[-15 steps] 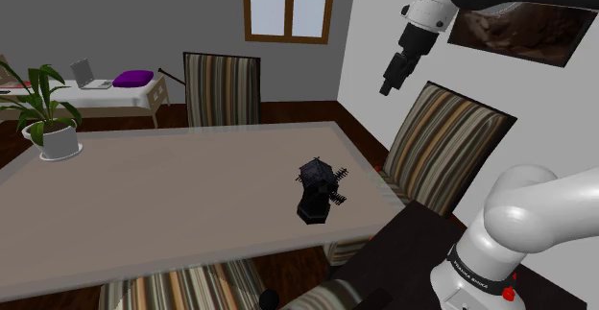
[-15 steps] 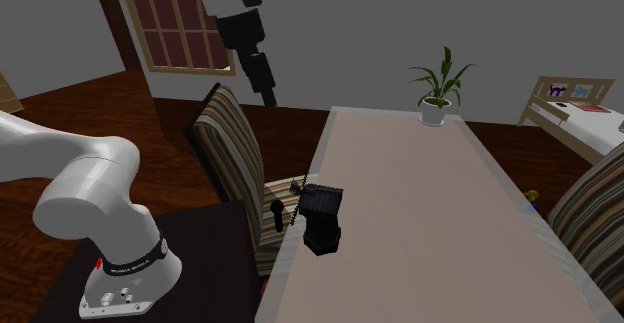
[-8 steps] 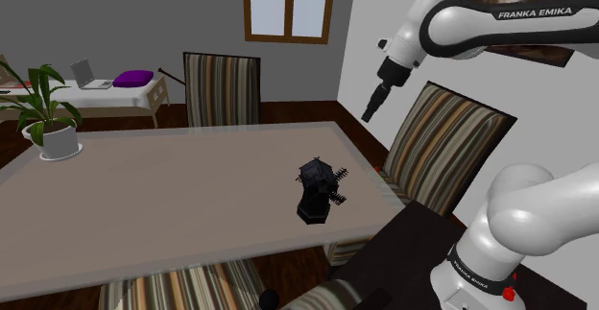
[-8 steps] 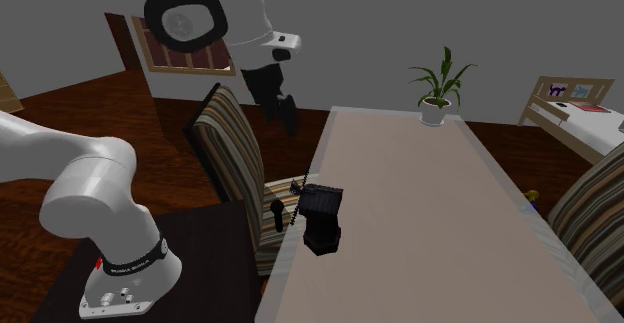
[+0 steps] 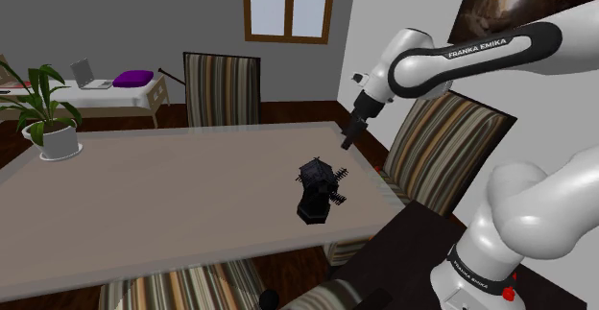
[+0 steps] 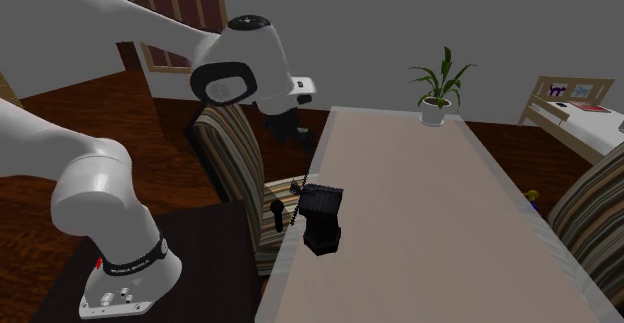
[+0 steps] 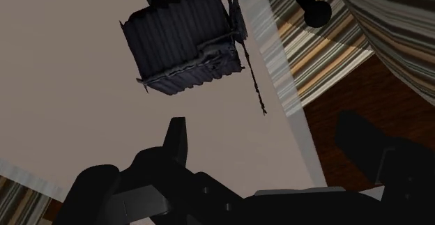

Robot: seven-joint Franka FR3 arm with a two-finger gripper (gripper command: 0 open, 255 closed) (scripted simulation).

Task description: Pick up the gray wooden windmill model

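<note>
Hovering over the windmill (image 5: 319, 191) with the end effector (image 5: 347, 141) spread wide
Dark windmill is standing upright near the surface's (image 5: 173, 183) edge, beside a striped chair (image 5: 451, 145); the end effector is hanging above it, well apart, its fingers (image 7: 178, 138) gripping nothing

My arm (image 5: 451, 60) glossy white shell; my hand (image 5: 348, 142) matt black; windmill (image 7: 182, 41) dark, matt, ribbed walls; tabletop (image 5: 173, 188) smooth, matt beige, pale translucent edge; chair (image 5: 451, 150) striped cloth.
</note>
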